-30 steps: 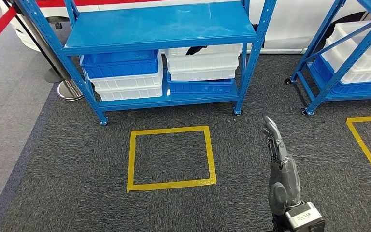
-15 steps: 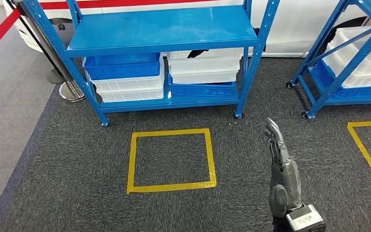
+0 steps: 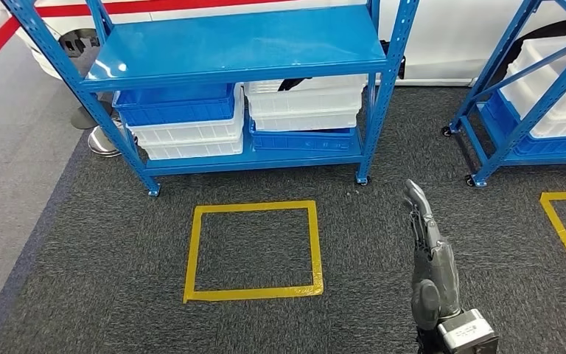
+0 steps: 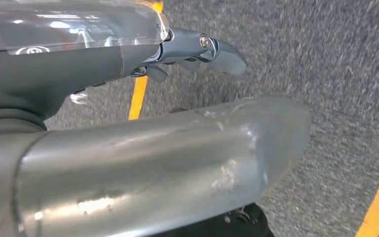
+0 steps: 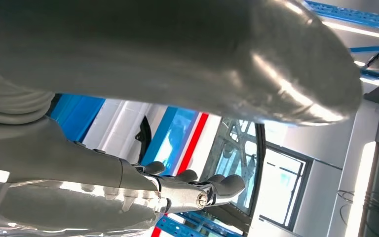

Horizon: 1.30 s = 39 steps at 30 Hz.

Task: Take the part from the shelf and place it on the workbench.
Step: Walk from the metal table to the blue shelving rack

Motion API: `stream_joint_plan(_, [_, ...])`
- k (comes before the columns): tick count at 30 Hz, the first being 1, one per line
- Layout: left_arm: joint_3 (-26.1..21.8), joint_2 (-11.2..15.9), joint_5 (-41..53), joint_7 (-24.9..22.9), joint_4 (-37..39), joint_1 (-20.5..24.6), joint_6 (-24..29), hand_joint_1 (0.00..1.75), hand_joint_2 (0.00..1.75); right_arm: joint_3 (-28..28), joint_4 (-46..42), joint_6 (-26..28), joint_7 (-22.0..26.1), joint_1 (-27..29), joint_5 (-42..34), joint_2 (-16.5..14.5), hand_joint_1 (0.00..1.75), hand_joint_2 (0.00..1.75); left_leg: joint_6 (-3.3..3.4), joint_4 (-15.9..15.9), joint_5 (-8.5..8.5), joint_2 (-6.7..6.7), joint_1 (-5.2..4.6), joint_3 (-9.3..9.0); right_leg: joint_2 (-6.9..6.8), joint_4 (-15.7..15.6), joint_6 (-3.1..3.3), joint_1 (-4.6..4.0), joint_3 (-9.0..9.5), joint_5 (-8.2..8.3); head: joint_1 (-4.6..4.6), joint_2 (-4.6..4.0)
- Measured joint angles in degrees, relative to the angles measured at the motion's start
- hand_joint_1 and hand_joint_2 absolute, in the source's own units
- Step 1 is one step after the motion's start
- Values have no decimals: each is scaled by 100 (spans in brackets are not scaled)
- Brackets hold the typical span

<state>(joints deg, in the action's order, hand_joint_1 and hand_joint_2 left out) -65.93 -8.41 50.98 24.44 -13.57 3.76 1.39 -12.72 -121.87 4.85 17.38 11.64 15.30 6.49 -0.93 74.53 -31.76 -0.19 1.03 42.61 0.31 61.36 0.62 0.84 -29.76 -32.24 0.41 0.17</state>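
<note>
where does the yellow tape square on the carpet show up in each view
Head view: the yellow tape square lies on the dark grey carpet before the blue metal shelf.
Left wrist view: a yellow strip beyond the fingers, probably that tape.
Right wrist view: not in it.
Shared landmark: the carpet, in the head and left wrist views.

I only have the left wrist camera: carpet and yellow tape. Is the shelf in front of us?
Observer: Yes. In the head view a blue shelf stands straight ahead, beyond a yellow taped square on the carpet.
Operator: Anything on it?
Observer: Blue and white bins are stacked on its lower level. Something dark pokes from the top white bin, too small to identify.
Operator: Is the right hand holding anything?
Observer: No, the right hand is stretched out with nothing in it.
</note>
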Motion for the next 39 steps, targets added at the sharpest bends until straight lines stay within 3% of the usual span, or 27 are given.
stream_joint_plan(3, [-8, 20, -2, -2, -8, -28, 3, 0, 0, 1, 4, 1, -1, -1, 0, -1, 0, 0, 469, -1017, 803, -16, -267, -212, 0, -128, 49, -99, 254, -127, 54, 0])
stream_joint_plan(4, [-11, 30, -3, -1, -16, -29, 5, 0, 0, 1, 6, 1, -3, 1, -1, -1, 0, 0, 576, -1256, 964, -18, -349, -294, 4, -187, 39, -88, 315, -162, 76, 0])
stream_joint_plan(5, [-14, 40, -3, -1, -25, -28, 7, 0, 0, 2, 9, 1, -5, 2, -2, -2, 0, 0, 634, -1399, 1008, -22, -400, -364, 4, -209, 16, -67, 373, -161, 95, 0])
stream_joint_plan(6, [-14, 35, -2, -1, -28, -24, 8, 0, 0, 2, 9, 1, -5, 2, -3, -2, 0, 0, 643, -1491, 955, -22, -421, -470, 4, -222, -22, -48, 441, -128, 85, 0])
stream_joint_plan(8, [-14, 40, 1, -1, -35, -14, 10, 0, 0, 3, 5, 1, -5, -6, -4, -2, 0, 0, 643, -1700, 926, -35, -406, -745, -24, -51, -83, -25, 501, -50, 53, 0])
stream_joint_plan(9, [-14, 39, 2, -2, -36, -3, 12, 0, 0, 4, 3, 1, -2, -16, -4, -2, 0, 0, 643, -1761, 906, -40, -385, -867, -26, 144, -111, -22, 422, -56, 55, 0])
stream_joint_plan(12, [-16, 30, 7, -10, -37, 22, 26, 0, 0, 12, 3, 0, -20, -13, -4, -2, 0, 0, 597, -1803, 796, -48, -341, -1043, -23, 948, -198, 2, -197, -420, 83, 0])
stream_joint_plan(14, [-16, 11, 16, -20, -37, 14, 40, 0, 0, 19, 4, -1, -38, 1, -4, -2, 0, 0, 538, -1783, 688, -56, -325, -1144, -26, 1095, -243, 25, -521, -567, 84, 0])
stream_joint_plan(15, [-16, -2, 20, -25, -37, 10, 48, 0, 0, 25, 4, -3, -44, 1, -4, -1, 0, 0, 515, -1767, 626, -59, -315, -1206, -27, 947, -253, 31, -576, -445, 85, 0])
stream_joint_plan(16, [-16, -16, 24, -27, -37, 7, 53, 0, 0, 33, 4, -5, -49, 1, -4, -1, 0, 0, 490, -1748, 561, -61, -306, -1273, -27, 652, -256, 34, -557, -165, 87, 0])
stream_joint_plan(17, [-17, -30, 26, -29, -37, 3, 57, 0, 0, 42, 6, -8, -53, 1, -4, 0, 0, 0, 465, -1725, 497, -63, -299, -1333, -28, 351, -236, 29, -517, 145, 87, 0])
stream_joint_plan(19, [-18, -46, 29, -31, -37, 12, 63, 0, 0, 55, 11, -13, -67, -2, -5, 0, 0, 0, 402, -1666, 391, -76, -297, -1381, -37, -64, -162, 0, -476, 525, 77, 0])
stream_joint_plan(21, [-19, -50, 35, -34, -37, 23, 68, 0, 0, 59, 14, -14, -80, -5, -6, 1, 0, 0, 334, -1606, 341, -83, -299, -1381, -37, -120, -66, -24, -491, 557, 65, 0])
stream_joint_plan(24, [-19, -39, 43, -35, -39, 37, 76, 0, 0, 63, 12, -13, -80, -24, -5, 1, 0, 0, 229, -1396, 197, -66, -283, -1305, -44, -188, 34, 27, -407, 593, 44, 0])
stream_joint_plan(28, [-19, -38, 43, -40, -39, 47, 76, 0, 0, 68, 13, -13, -78, -37, -7, 2, 0, 0, 32, -214, -316, -31, -114, -633, -67, -220, 62, 59, -353, 555, -3, 0])
stream_joint_plan(29, [-19, -40, 43, -44, -39, 40, 72, 0, 0, 72, 13, -13, -77, -33, -7, 2, 0, 0, -1, -104, -292, -24, -70, -532, -66, -220, 47, 71, -338, 540, -4, 0])
stream_joint_plan(30, [-19, -41, 43, -48, -39, 35, 66, 0, 0, 77, 13, -12, -76, -31, -7, 2, 0, 0, -29, -201, -157, -19, -32, -529, -63, -220, 27, 88, -315, 523, -4, 0])
stream_joint_plan(32, [-19, -40, 43, -50, -39, 32, 47, 0, 0, 85, 12, -11, -76, -28, -7, 2, 0, 0, -74, -876, 317, -12, 24, -762, -60, -220, -31, 127, -253, 486, -7, 0])
stream_joint_plan(34, [-19, -40, 45, -50, -39, 40, 17, 0, 0, 90, 11, -11, -76, -28, -7, 2, 0, 0, -78, -1441, 489, 7, 16, -959, -61, -217, -107, 142, -221, 462, -25, 0])
stream_joint_plan(37, [-19, -42, 54, -50, -39, 34, 0, 0, 0, 95, 11, -13, -79, -28, -7, 1, 0, 0, 57, -1552, 499, 8, -33, -993, -63, -235, -252, 132, -205, 443, -42, 0])
stream_joint_plan(39, [-19, -42, 59, -50, -39, 24, 1, 0, 0, 99, 11, -15, -80, -29, -7, 2, 0, 0, 164, -1602, 572, 8, -35, -1029, -61, -143, -305, 136, -221, 355, -28, 0])
